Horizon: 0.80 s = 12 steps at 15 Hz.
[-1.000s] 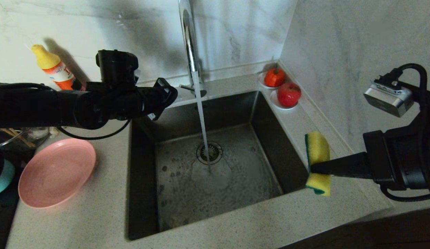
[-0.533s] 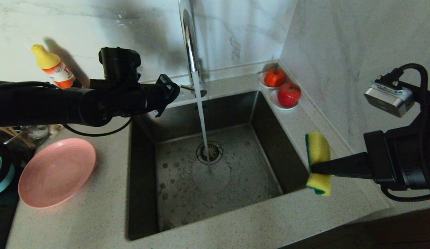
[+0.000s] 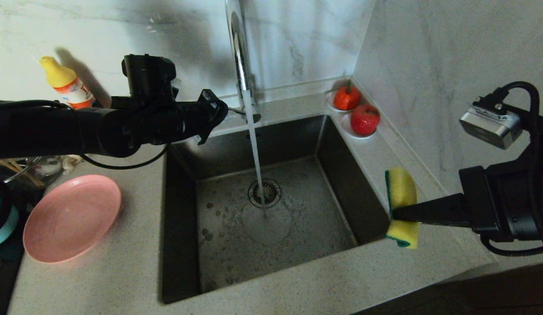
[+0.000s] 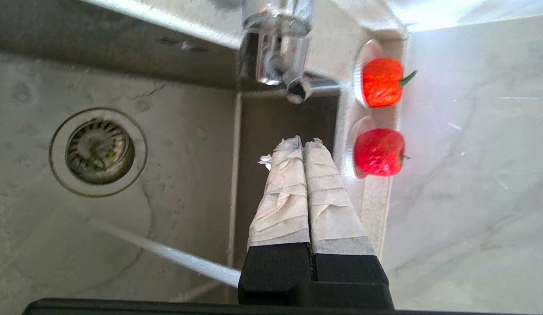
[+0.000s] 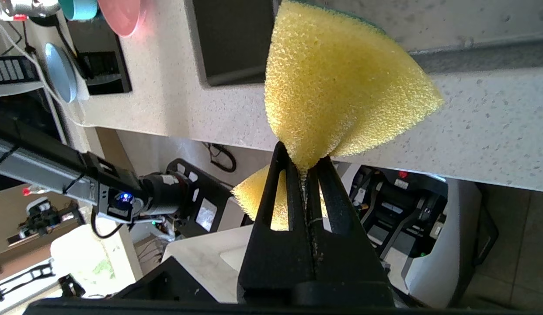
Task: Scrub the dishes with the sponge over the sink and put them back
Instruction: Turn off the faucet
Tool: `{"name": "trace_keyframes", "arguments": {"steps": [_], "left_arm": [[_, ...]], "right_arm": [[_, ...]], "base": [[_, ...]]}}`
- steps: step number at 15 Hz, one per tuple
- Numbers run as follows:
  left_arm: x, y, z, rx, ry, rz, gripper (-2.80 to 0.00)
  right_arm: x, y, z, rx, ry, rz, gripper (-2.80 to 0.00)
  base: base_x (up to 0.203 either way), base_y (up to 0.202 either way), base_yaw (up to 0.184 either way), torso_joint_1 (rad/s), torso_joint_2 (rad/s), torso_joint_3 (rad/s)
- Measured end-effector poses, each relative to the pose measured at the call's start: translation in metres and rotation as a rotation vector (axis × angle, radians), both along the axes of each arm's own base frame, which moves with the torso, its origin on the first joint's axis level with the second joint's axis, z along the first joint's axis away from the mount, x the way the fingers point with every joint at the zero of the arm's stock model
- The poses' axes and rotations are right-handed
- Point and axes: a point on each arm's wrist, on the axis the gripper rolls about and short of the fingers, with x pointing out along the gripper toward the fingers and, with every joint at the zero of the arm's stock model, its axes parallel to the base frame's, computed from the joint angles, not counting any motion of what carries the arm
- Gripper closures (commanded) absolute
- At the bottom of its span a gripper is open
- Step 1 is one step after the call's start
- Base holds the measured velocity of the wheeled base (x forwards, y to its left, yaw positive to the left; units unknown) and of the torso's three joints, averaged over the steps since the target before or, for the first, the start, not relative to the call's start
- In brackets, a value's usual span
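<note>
Water runs into the sink (image 3: 271, 245) while the right tool (image 3: 396, 213) pinches the sponge (image 3: 402, 189).
The sponge hangs over the sink's right rim; the left wrist view alone shows the left tool (image 4: 304, 142) pressed shut, empty, at the sink's far rim; the pink plate (image 3: 70, 217) sits left.

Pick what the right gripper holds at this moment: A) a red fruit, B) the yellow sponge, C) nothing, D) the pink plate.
B: the right gripper has its fingers pinched shut on the yellow sponge, held above the counter beside the sink, while the pink plate lies untouched on the counter.
</note>
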Motion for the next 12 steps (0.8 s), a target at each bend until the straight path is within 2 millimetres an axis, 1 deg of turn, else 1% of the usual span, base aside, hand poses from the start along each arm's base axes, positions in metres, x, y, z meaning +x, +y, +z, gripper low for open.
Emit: {"name": "trace_keyframes", "arguments": {"steps": [5,12], "left_arm": [[0.01,-0.003,0.002,-0.007,-0.02,0.008,0.0],[0.013,-0.004,-0.005,-0.01,-0.001,0.009,0.0]], "right_arm": [[0.0,0.0,-0.002,-0.004,0.006,0.003,0.0],[0.0,0.0,-0.003,-0.003,0.011,0.003,0.0]], "base": [[0.0,0.0,0.0,0.0,0.0,0.0],[0.0,0.0,0.0,0.0,0.0,0.0]]}}
